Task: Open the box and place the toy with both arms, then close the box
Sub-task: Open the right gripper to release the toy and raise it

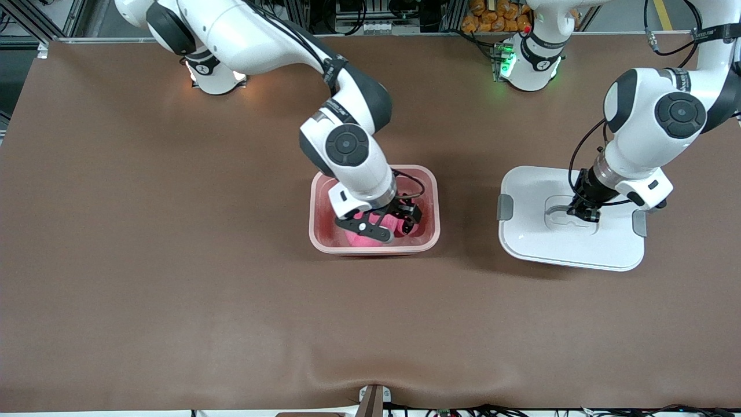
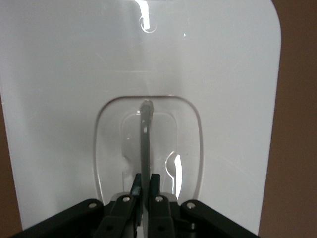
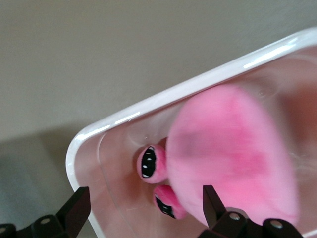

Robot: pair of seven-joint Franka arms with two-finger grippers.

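Observation:
The pink box (image 1: 316, 209) stands lidless in the middle of the table. The bright pink toy (image 1: 360, 234) lies inside it. My right gripper (image 1: 392, 227) hangs open just above the toy, and in the right wrist view the toy (image 3: 233, 158) with its dark eye marks sits by the box rim (image 3: 148, 106), partly between the spread fingers of the right gripper (image 3: 144, 191). The white lid (image 1: 532, 231) is held up off the table at the left arm's end. My left gripper (image 1: 582, 213) is shut on its grey centre handle (image 2: 145, 134), as the left wrist view of the gripper (image 2: 146, 181) shows.
Brown cloth (image 1: 173, 260) covers the table. A pile of orange items (image 1: 492, 17) sits off the table by the left arm's base. A small bracket (image 1: 373, 397) stands at the table's edge nearest the front camera.

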